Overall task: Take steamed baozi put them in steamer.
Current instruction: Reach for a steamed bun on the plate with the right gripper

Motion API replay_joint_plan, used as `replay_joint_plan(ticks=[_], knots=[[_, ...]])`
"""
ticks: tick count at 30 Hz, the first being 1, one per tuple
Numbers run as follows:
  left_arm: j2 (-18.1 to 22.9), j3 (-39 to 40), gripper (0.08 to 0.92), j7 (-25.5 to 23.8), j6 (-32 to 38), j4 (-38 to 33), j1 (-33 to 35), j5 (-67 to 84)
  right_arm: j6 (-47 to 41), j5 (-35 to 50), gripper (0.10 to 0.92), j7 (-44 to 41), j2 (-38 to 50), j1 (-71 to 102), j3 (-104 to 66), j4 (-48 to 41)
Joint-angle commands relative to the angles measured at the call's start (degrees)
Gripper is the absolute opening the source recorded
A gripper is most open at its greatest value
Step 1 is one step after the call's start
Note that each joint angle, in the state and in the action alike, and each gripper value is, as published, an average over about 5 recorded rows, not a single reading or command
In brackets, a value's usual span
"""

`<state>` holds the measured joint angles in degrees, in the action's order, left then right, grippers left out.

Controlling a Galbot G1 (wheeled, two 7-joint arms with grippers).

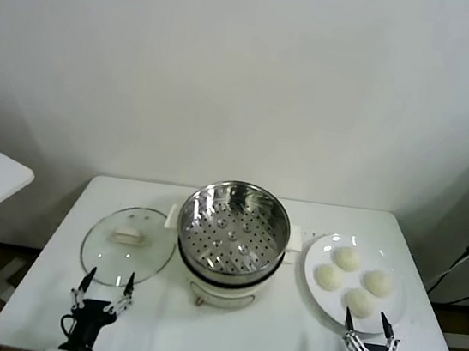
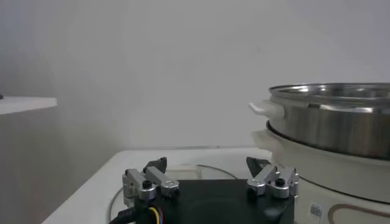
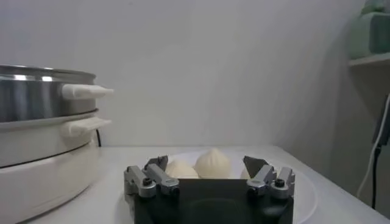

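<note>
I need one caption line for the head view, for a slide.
Empty steamer at centre, four baozi on plate, both open grippers waiting near.

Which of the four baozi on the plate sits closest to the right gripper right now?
The front baozi, at the plate's near edge, just ahead of the open right gripper. The other three lie farther back, toward the wall.

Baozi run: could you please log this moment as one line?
baozi: four on plate | steamer: empty, lid off | right hand: open near plate | left hand: open by lid
</note>
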<state>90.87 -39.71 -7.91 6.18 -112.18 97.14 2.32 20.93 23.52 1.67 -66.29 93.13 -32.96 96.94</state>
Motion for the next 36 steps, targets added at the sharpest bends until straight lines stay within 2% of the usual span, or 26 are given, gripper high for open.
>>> replay_joint_plan(ticks=[1, 6, 11, 14, 18, 23, 29, 32, 36], knots=[[-0.2, -0.1, 0.823, 0.0, 0.3, 0.0, 0.0, -0.8, -12.3, 1.2, 0.823, 1.3, 3.3, -2.9, -3.2, 7.1], [-0.2, 0.0, 0.823, -0.1, 0.6, 0.1, -0.3, -1.3, -22.7, 6.4, 0.823, 0.2, 10.6, -15.7, -3.7, 8.0], [-0.3, 0.0, 0.823, -0.2, 0.8, 0.2, -0.4, -1.7, -34.2, 11.2, 0.823, -2.4, 20.2, -31.6, 4.0, 2.8], [-0.5, 0.0, 0.823, -0.3, 1.0, 0.5, -0.5, -2.0, -41.0, 9.0, 0.823, -8.7, 27.4, -38.7, 10.4, -1.0], [-0.7, 0.0, 0.823, -0.4, 1.6, 1.1, -0.8, -2.7, -46.9, -0.1, 0.823, -21.3, 38.4, -47.6, 22.2, -4.6], [-0.8, 0.2, 0.823, -0.6, 2.2, 2.1, -1.5, -3.7, -40.5, -14.7, 0.823, -37.8, 46.6, -58.2, 36.1, -9.6], [-0.9, 0.4, 0.823, -1.0, 2.5, 2.9, -2.0, -4.2, -29.0, -28.9, 0.823, -53.5, 48.2, -83.6, 62.3, -19.1], [-1.0, 0.4, 0.823, -1.1, 2.9, 3.5, -2.0, -4.4, -24.3, -31.5, 0.823, -58.6, 45.1, -99.7, 80.1, -25.0], [-1.1, 0.3, 0.823, -1.3, 3.2, 4.1, -2.0, -4.7, -21.8, -27.6, 0.823, -62.3, 39.1, -114.6, 98.6, -31.4]])
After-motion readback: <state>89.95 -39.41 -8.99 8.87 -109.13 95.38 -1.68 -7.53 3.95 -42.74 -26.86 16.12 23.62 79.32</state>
